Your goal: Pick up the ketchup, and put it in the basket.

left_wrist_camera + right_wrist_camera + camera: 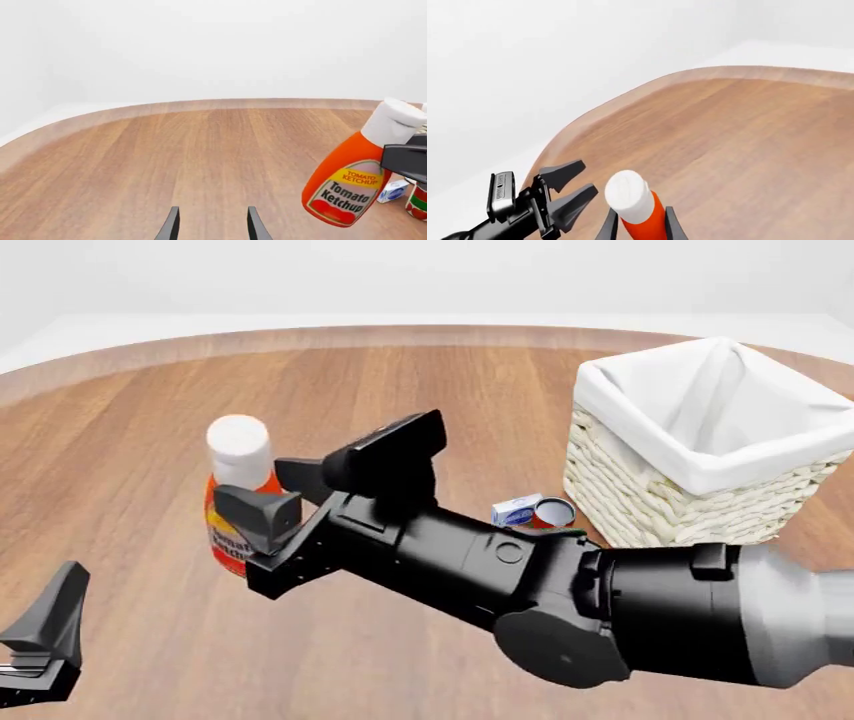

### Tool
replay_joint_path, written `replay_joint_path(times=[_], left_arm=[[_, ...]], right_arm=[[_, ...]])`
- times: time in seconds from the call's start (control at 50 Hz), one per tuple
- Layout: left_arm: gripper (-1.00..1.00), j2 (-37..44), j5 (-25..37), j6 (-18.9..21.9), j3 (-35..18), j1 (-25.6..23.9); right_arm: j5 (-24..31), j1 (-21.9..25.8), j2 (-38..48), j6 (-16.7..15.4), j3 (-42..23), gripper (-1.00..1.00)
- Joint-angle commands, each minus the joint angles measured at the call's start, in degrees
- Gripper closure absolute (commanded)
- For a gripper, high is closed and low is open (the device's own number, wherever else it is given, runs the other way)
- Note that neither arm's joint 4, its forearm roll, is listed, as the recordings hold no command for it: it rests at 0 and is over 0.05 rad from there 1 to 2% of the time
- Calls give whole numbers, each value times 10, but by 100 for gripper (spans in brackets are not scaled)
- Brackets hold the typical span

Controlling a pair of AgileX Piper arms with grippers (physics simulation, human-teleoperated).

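The ketchup (238, 448), a red squeeze bottle with a white cap and a yellow label, is held tilted left of centre above the table. My right gripper (271, 495) reaches across from the right and is shut on its upper body, one finger on each side. In the right wrist view the ketchup (630, 197) sits tight between the fingers. In the left wrist view the ketchup (345, 185) leans, with one right finger (405, 159) against it. My left gripper (47, 640) is open and empty at the near left; it shows in its own view (212, 227). The basket (627, 490) stands at the far right.
A small white-and-blue carton (517, 510) and a red can (554, 512) lie just left of the basket's base, behind my right forearm. They also show in the left wrist view, the carton (392, 191) beside the can (417, 205). The table's curved far edge (400, 335) runs behind.
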Motion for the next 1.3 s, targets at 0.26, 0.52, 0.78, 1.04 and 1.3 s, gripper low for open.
replay_joint_path(times=[0.26, 0.52, 0.78, 1.04, 1.3], left_arm=[[-100, 0, 0, 0, 0, 0], [-100, 0, 0, 0, 0, 0], [-100, 0, 0, 0, 0, 0], [-100, 0, 0, 0, 0, 0], [-100, 0, 0, 0, 0, 0]], right_arm=[[-51, -60, -83, 12, 53, 100], [-79, -97, -129, 7, 79, 100], [-89, -140, -157, 4, 92, 100], [-94, -199, -179, -9, 103, 100], [-90, -235, -214, -15, 118, 100]])
